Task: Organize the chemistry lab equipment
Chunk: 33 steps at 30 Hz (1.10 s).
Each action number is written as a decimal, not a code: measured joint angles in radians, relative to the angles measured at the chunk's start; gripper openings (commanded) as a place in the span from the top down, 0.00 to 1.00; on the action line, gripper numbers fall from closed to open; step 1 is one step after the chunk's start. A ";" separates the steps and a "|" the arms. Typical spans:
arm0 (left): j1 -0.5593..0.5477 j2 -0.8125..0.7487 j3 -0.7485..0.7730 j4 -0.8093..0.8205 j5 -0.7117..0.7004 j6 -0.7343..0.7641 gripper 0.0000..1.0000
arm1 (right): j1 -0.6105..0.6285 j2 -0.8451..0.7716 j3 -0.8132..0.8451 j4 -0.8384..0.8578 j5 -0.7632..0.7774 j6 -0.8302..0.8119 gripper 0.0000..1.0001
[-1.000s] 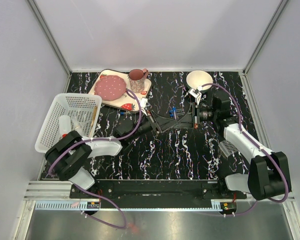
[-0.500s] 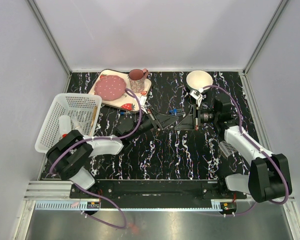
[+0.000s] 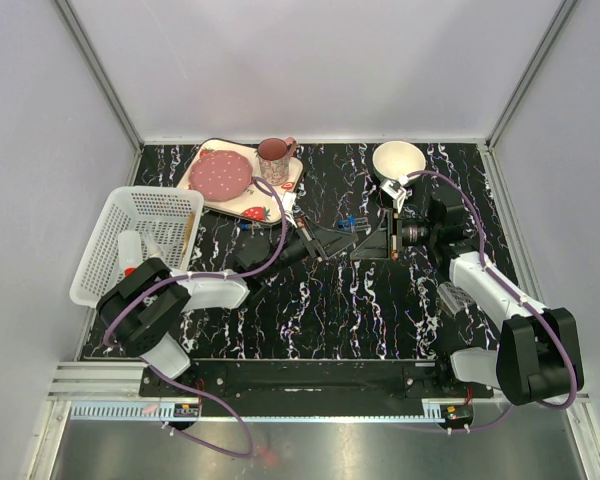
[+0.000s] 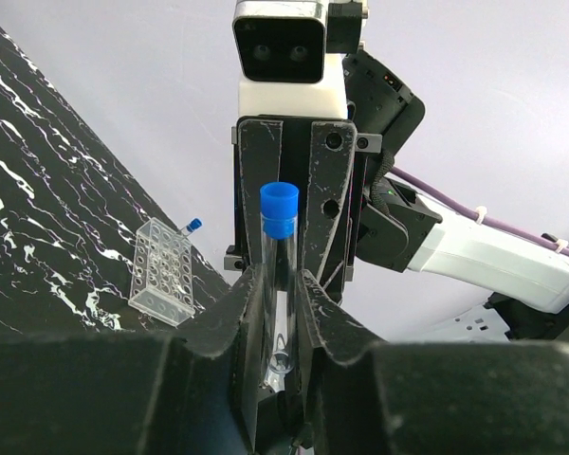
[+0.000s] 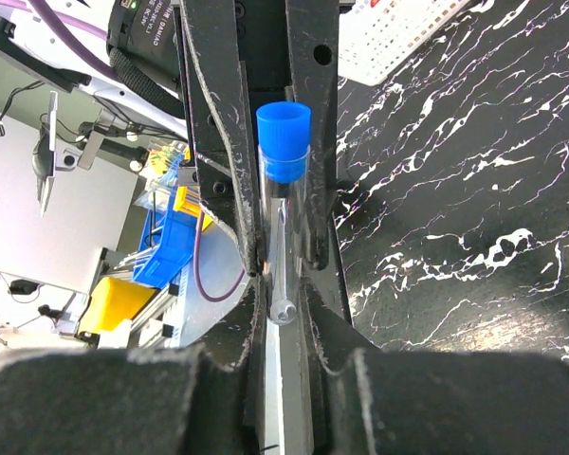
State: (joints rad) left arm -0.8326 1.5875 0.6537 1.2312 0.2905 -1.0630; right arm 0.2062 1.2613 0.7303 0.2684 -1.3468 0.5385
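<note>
A clear blue-capped test tube (image 3: pixel 348 221) stands cap-up above mid-table between my two grippers, which face each other. My left gripper (image 3: pixel 338 232) is still closing on its lower part, as the left wrist view (image 4: pixel 280 284) shows around the tube (image 4: pixel 279 256). My right gripper (image 3: pixel 364 238) has its jaws narrow around the same tube (image 5: pixel 283 190) in the right wrist view (image 5: pixel 283 294). The clear perforated rack (image 3: pixel 452 295) lies by the right arm and also shows in the left wrist view (image 4: pixel 164 272), with a small blue-capped tube (image 4: pixel 192 226) beside it.
A white basket (image 3: pixel 115 205) at the left holds the white squeeze bottle (image 3: pixel 130 250) and thin sticks (image 3: pixel 188 232). The strawberry tray (image 3: pixel 255 210) with a pink plate (image 3: pixel 220 175) and cup (image 3: pixel 275 155) stands at the back. A white bowl (image 3: pixel 398 158) is at the back right.
My right gripper hardly moved and kept its fingers around the tube. Over the last half second almost nothing has moved.
</note>
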 measured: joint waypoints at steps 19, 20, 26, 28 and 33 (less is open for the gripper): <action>0.058 -0.119 -0.010 -0.214 0.131 0.134 0.89 | -0.019 -0.113 0.153 -0.696 0.079 -0.660 0.14; 0.059 -0.145 -0.010 -0.255 0.148 0.162 0.89 | -0.019 -0.116 0.183 -0.754 0.092 -0.713 0.14; 0.056 -0.225 -0.008 -0.446 0.255 0.313 0.88 | -0.021 -0.072 0.417 -1.077 0.154 -0.937 0.16; 0.053 -0.225 -0.007 -0.484 0.272 0.336 0.88 | -0.021 -0.034 0.462 -1.121 0.151 -0.949 0.17; 0.024 -0.215 0.021 -0.525 0.286 0.355 0.88 | -0.023 0.060 0.484 -1.172 0.144 -0.929 0.18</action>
State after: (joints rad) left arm -0.8085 1.3724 0.6750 0.7059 0.5770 -0.7082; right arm 0.1837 1.3216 1.2144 -0.9035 -1.2026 -0.3904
